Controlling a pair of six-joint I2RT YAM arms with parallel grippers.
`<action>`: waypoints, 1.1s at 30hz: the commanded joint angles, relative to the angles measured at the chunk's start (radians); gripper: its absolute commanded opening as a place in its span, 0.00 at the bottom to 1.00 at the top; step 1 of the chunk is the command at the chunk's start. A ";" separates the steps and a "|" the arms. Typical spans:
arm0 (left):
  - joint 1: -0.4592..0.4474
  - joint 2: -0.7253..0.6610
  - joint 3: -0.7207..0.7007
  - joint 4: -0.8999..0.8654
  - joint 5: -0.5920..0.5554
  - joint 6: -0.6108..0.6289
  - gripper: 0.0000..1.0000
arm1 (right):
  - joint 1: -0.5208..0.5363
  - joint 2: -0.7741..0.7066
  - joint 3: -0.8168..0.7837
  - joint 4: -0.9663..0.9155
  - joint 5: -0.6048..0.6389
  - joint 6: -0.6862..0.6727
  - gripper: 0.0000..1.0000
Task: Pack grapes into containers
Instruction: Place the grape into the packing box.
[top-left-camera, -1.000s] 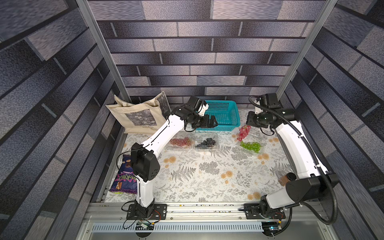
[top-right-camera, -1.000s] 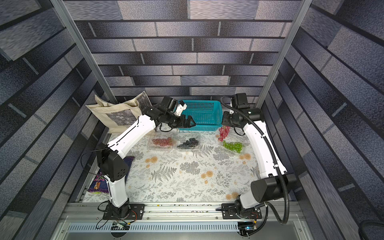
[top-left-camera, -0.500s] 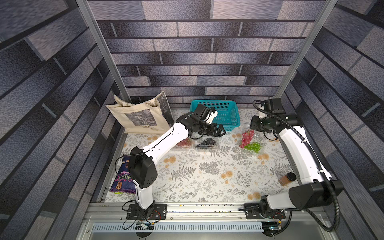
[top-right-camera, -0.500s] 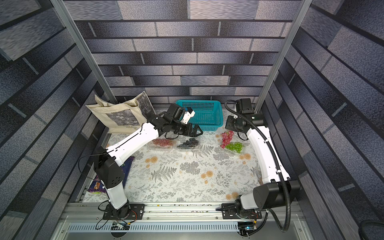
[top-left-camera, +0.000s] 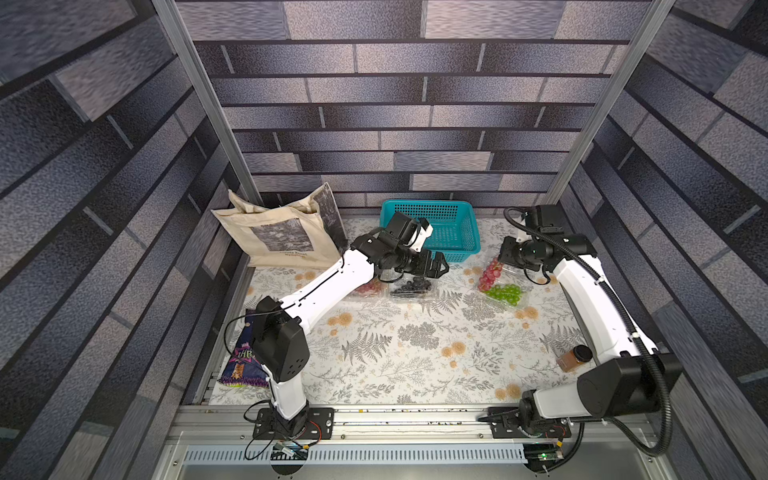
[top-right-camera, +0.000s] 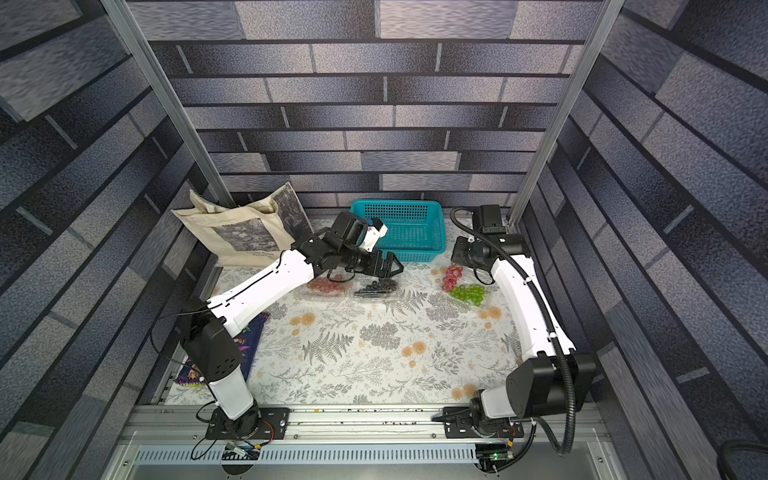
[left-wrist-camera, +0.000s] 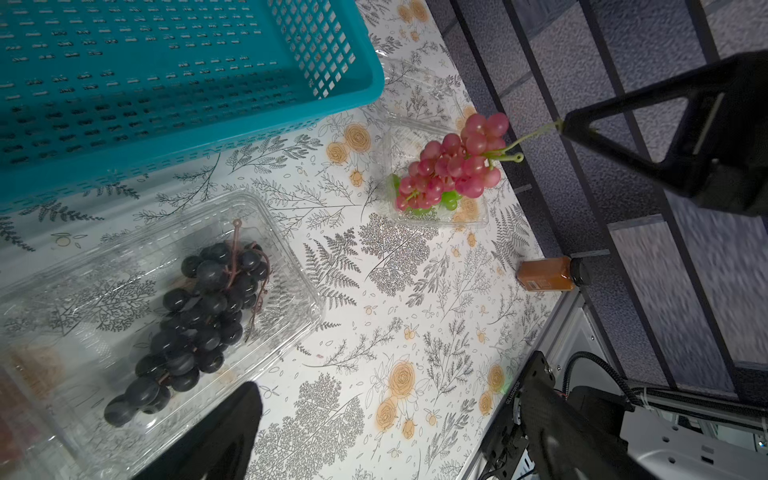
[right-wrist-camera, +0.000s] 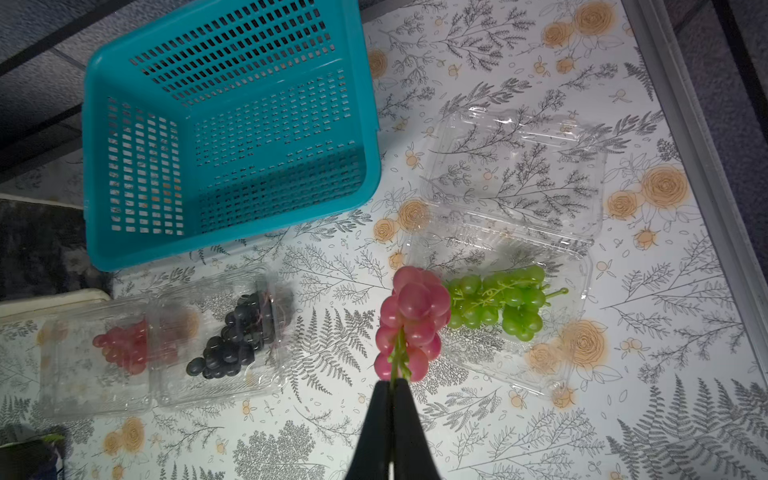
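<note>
We note the right jaws closed on the green stem of a red grape bunch (right-wrist-camera: 409, 320). It hangs over the edge of an open container (right-wrist-camera: 584, 266) near the far right corner of the counter (top-left-camera: 395, 353), with green grapes (right-wrist-camera: 498, 303) lying inside. The left jaws are spread wide and empty above a second container (left-wrist-camera: 299, 266) of dark grapes (left-wrist-camera: 199, 307), near the far edge just in front of the teal basket (right-wrist-camera: 370, 124). We log a third container (right-wrist-camera: 62, 365) alongside, holding red grapes (right-wrist-camera: 124, 345).
</note>
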 joint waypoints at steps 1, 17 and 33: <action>-0.007 -0.045 -0.023 0.009 -0.010 -0.011 1.00 | -0.019 -0.009 -0.045 0.048 -0.011 0.019 0.00; -0.028 -0.054 -0.068 0.032 -0.008 -0.028 1.00 | -0.108 0.037 -0.249 0.139 0.010 0.041 0.00; -0.040 -0.068 -0.103 0.057 -0.016 -0.051 1.00 | -0.149 0.168 -0.300 0.199 0.029 0.068 0.00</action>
